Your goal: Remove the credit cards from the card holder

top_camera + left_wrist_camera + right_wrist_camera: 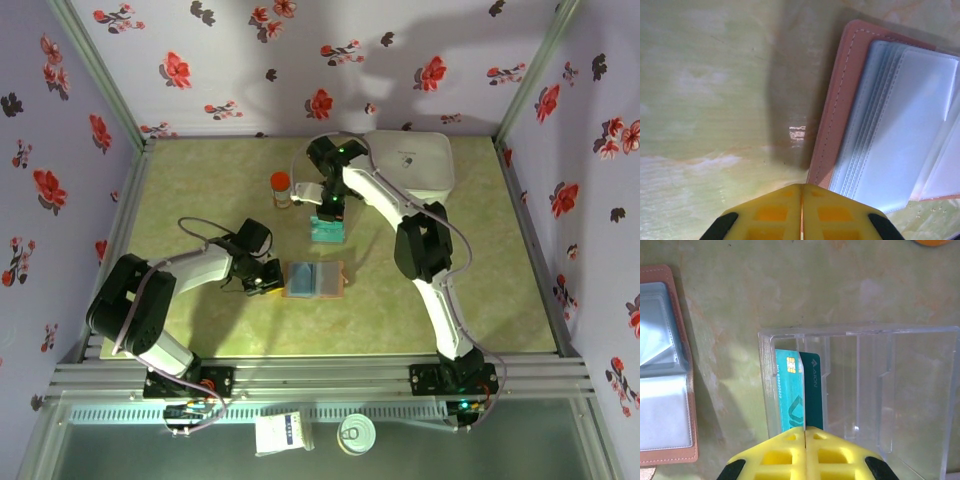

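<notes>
Two yellow fingers of the left tool (801,194) sit closest to the left wrist camera, pressed flat together with nothing between them. Their tips lie just beside the brown stitched edge of the card holder (900,125), which lies open on the counter (705,100) with its pale blue-grey plastic pockets facing up.

In the right wrist view, the right tool (805,435) also has its yellow fingers pressed together. It hangs directly over the credit cards (792,390). Two cards can be seen: a lighter teal one with a gold chip and a darker teal one touching its side. Both are in the leftmost compartment of a clear plastic tray (860,330). The near ends of the cards are hidden behind the fingertips, so it cannot be told whether the tool touches them. The open card holder (662,375) lies to the left of the tray, apart from it.

From above, the card holder (313,279) rests near the middle of the green marbled counter (480,260), with the left tool (266,281) at its left edge. The right tool (328,212) points down at the teal credit cards (327,233), which lie beyond the holder. An orange-capped bottle (281,187) stands upright to the left of the right tool. A white rounded case (410,160) sits at the far side of the counter.
</notes>
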`<state>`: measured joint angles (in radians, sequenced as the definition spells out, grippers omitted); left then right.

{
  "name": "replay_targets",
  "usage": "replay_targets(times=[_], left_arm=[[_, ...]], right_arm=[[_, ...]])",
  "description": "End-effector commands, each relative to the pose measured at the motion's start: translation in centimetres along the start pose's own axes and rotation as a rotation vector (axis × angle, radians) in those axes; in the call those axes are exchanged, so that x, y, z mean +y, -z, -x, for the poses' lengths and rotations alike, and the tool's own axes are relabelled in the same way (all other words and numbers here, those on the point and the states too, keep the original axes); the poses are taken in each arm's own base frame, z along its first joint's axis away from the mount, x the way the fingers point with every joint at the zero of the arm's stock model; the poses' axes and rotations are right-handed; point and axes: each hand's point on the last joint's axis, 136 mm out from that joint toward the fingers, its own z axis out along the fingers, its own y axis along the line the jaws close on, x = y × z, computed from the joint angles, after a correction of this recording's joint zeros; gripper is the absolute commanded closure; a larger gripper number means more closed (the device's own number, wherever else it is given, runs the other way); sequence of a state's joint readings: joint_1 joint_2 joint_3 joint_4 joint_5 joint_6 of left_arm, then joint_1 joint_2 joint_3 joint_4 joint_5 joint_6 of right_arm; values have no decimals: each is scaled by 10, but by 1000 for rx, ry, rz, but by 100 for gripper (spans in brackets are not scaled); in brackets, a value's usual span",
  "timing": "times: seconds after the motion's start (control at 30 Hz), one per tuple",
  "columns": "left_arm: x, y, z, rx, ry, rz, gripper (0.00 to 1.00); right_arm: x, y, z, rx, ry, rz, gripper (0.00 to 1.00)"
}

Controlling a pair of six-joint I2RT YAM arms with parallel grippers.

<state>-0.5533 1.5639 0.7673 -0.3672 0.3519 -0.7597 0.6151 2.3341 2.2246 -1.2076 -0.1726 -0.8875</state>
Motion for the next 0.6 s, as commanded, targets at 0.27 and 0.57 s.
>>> replay_targets(times=[0.27,0.57], left_arm=[[-8,5,-3,-5,7,-36,92],[-12,0,-6,-1,2,-49,92]], right_arm=[[1,12,-7,22,-68,-28,80],[5,41,13,-141,-269,-138,79]])
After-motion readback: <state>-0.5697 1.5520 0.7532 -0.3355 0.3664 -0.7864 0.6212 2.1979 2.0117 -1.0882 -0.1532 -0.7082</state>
